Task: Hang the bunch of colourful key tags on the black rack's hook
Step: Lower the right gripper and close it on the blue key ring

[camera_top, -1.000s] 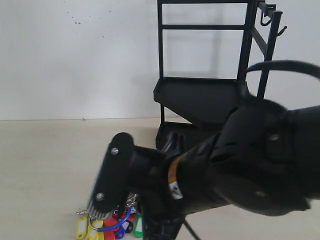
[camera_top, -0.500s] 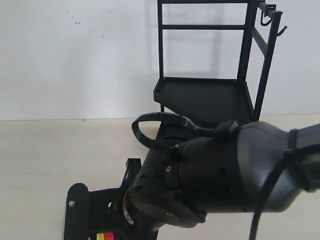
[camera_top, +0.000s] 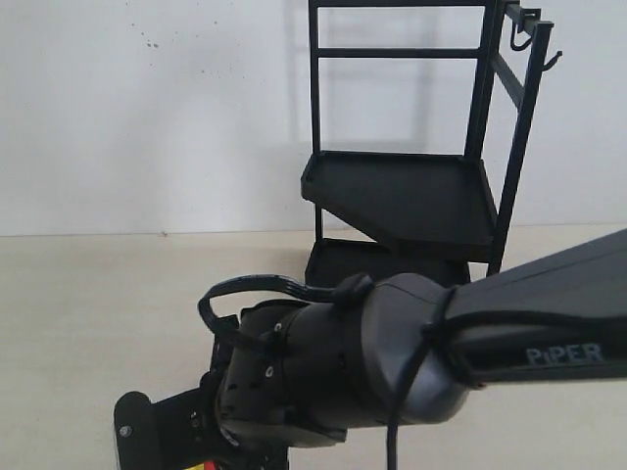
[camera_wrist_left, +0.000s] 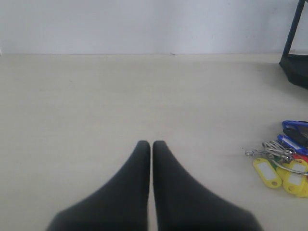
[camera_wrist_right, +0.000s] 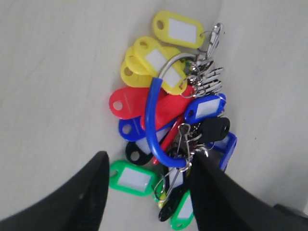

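The colourful key tag bunch (camera_wrist_right: 168, 115) lies flat on the pale table, with yellow, red, blue, black and green tags, silver rings and a blue loop (camera_wrist_right: 151, 120). My right gripper (camera_wrist_right: 150, 161) is open and low over it. One finger (camera_wrist_right: 96, 187) stands beside the green tag and the other (camera_wrist_right: 211, 192) against the loop's end and the rings. My right arm (camera_top: 333, 382) hides nearly all of the bunch in the exterior view. The black rack (camera_top: 411, 186) stands at the back right, with its hooks (camera_top: 519, 39) high on the side rail. My left gripper (camera_wrist_left: 152, 143) is shut and holds nothing, and the bunch (camera_wrist_left: 284, 166) lies off to its side.
A white wall runs behind the table. The rack's lower tray (camera_top: 343, 259) sits just behind my right arm. The rack's foot (camera_wrist_left: 296, 62) shows at the edge of the left wrist view. Bare tabletop (camera_top: 98, 313) spreads to the left.
My right arm has swung down and forward over the bunch, which it now hides in the exterior view. The gripper's end has dropped to the table at the lower left.
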Controlling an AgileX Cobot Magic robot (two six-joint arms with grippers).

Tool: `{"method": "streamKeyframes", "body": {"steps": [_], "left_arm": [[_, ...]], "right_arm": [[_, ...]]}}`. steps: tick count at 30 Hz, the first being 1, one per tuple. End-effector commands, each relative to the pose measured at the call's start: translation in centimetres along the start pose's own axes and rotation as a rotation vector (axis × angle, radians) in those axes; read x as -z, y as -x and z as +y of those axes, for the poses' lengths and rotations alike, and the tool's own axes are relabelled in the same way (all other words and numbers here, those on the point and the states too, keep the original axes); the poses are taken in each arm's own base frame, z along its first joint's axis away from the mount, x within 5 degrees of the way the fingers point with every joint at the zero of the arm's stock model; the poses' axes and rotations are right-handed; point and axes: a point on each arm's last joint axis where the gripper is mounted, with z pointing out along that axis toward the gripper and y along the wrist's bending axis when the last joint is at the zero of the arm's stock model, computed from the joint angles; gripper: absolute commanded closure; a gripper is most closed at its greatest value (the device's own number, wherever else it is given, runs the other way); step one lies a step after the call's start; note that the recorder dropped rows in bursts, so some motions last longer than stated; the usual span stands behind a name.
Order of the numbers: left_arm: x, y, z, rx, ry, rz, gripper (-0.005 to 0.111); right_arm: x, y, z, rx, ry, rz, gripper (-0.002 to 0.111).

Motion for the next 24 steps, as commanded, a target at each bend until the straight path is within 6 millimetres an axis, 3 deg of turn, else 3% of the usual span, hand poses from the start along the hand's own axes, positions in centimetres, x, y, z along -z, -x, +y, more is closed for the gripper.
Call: {"method": "streamKeyframes", "body": {"steps": [1, 14, 24], "left_arm": [[0.0, 0.2, 0.0, 0.020, 0.002, -0.019, 0.102], [0.0, 0.2, 0.0, 0.020, 0.002, -0.019, 0.102], [0.0, 0.2, 0.0, 0.020, 0.002, -0.019, 0.102]], "right_arm": [[-0.8, 0.7, -0.8, 0.015, -0.019, -0.001, 0.058], [-2.5, 1.0, -1.1, 0.051, -0.017, 0.032, 0.058], [-4.4, 0.9, -0.1, 0.091, 0.005, 0.052, 0.058]]}}
